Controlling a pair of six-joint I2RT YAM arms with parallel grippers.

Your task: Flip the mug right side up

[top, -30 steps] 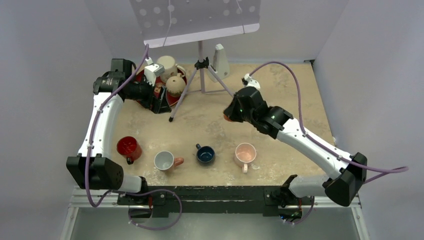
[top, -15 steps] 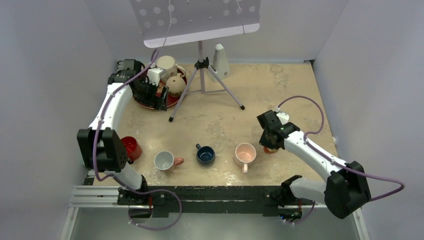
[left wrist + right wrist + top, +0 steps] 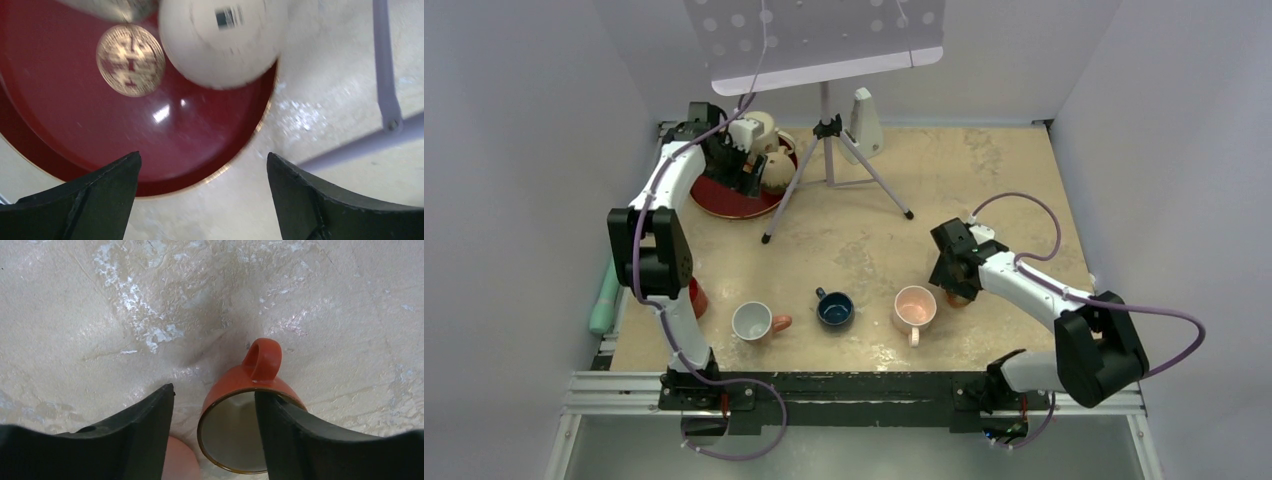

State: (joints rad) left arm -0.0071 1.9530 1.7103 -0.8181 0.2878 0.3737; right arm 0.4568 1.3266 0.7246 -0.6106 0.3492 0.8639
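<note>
An orange mug stands upright on the table, mouth up and handle pointing away, just right of a pink mug. My right gripper is open over it: one finger reaches across the rim into its mouth, the other stands clear of its wall. In the top view the right gripper covers most of the orange mug. My left gripper is open over the edge of a red plate, where a cream mug sits bottom up.
Red, white and dark blue mugs line the near side with the pink one. A tripod under a white perforated board spreads its legs mid-back, one leg close to the plate. A white object stands behind.
My right arm carried the orange mug from mid-table to beside the pink mug, set it down and opened. My left arm swung farther back over the red plate.
</note>
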